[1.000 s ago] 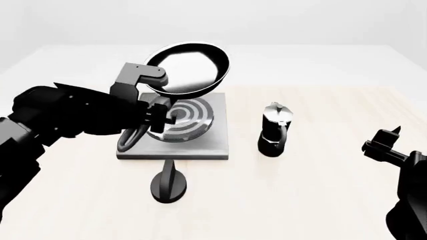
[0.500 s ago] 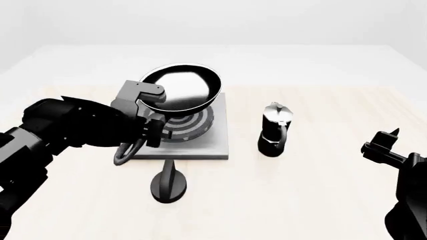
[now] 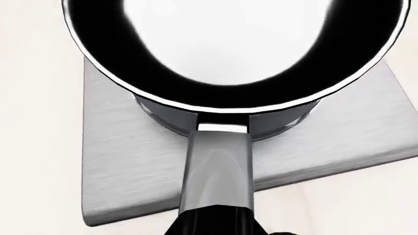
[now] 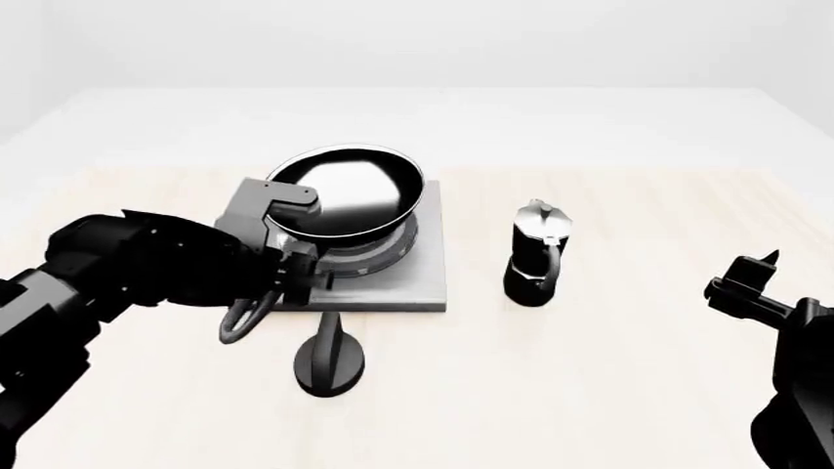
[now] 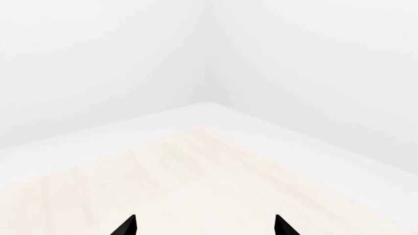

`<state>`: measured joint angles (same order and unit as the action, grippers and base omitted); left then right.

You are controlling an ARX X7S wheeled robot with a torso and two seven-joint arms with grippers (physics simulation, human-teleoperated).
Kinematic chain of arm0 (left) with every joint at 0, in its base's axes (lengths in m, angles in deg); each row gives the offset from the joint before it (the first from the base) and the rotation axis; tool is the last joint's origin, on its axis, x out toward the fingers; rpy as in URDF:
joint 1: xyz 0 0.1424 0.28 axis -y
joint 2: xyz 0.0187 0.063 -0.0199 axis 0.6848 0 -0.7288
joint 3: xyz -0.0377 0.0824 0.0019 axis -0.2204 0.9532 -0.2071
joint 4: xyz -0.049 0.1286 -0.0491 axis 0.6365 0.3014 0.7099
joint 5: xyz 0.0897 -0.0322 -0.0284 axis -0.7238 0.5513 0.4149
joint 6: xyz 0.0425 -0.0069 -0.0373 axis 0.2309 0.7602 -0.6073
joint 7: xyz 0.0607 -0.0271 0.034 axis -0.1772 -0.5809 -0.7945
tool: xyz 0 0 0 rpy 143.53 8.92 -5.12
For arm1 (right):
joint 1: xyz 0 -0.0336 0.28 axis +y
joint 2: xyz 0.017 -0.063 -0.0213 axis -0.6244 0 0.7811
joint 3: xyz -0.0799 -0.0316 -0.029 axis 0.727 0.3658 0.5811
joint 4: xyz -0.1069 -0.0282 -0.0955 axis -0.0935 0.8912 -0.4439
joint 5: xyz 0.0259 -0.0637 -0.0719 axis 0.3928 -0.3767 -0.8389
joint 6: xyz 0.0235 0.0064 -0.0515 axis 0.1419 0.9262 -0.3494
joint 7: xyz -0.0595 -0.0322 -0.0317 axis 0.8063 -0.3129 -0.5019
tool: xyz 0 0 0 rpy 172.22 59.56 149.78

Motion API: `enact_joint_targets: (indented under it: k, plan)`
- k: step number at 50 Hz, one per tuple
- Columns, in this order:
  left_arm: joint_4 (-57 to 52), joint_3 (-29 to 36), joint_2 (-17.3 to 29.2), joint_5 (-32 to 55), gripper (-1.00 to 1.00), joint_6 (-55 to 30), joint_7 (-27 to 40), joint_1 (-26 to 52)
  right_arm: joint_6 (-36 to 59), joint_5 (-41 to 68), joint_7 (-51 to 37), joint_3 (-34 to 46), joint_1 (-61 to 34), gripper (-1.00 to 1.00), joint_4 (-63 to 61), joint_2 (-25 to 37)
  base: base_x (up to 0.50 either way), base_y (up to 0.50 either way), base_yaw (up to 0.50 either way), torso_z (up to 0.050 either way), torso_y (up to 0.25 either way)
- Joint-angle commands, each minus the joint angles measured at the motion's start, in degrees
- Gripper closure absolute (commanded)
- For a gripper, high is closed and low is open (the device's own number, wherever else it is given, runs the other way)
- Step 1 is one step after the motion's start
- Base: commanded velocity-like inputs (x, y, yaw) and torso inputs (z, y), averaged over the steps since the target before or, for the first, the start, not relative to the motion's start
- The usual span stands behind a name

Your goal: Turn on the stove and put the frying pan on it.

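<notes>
Now over the burner: frying pan (image 4: 346,191) centred on the far-left part of the stove (image 4: 410,283), bowl covering most of the rings, rim near level. Hard to tell from the head view whether resting on the rings or hovering just above; in the left wrist view, pan body (image 3: 228,54) close over the grey slab (image 3: 124,156), contact not certain. Handle running from the bowl toward the near left, long axis diagonal, looped end (image 4: 242,318) hanging off the stove's near-left edge over the table (image 4: 587,391). Left gripper (image 4: 289,256) clamped on that handle just behind the bowl, fingers closed around it, carrying the pan. Right gripper (image 4: 743,283) far off at the right, well apart from everything; fingers parted with nothing between them, tips showing spread in the right wrist view. Knob (image 4: 330,360) upright on the table just near of the stove, untouched by either arm. Moka pot (image 4: 538,252) just right of the stove, clear of the pan. Likely next: lower the last bit, release straight back along the handle's axis toward the near left. Left arm far nearer to knob and pan alike.
</notes>
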<state>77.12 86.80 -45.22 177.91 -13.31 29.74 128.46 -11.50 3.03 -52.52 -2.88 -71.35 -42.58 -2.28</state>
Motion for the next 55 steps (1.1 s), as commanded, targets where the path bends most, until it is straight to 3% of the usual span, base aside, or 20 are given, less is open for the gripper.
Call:
enact_joint_targets:
  k: [1,40,41,55]
  plan:
    - [-2.62,-3.64,1.26,-1.23,1.00,0.36,1.62,-0.16,-0.19,0.12,-0.10,0.03,0.14,-1.00,0.16,0.01,0.00,0.00,0.00,0.000,0.000]
    - [1.73,-3.24,-0.52,-2.47,1.00,1.46,-3.06,-1.45,-0.22,0.83,-0.45,-0.06,0.35,-1.00,-0.26,0.41,0.00,0.00,0.00,0.001,0.001]
    - [1.56,-3.39,-0.43,-2.28,-1.00,1.43,-2.70,-1.46,-0.20,0.84,-0.46,-0.05,0.34,-1.00,-0.29,0.43,0.00,0.00,0.00,0.000,0.000]
    - [1.49,-3.35,-0.38,-2.86,-1.00,1.16,-3.35,-0.11,-0.65,0.89,-0.48,0.13,0.37,-1.00,0.26,0.51,0.00,0.00,0.00,0.000,0.000]
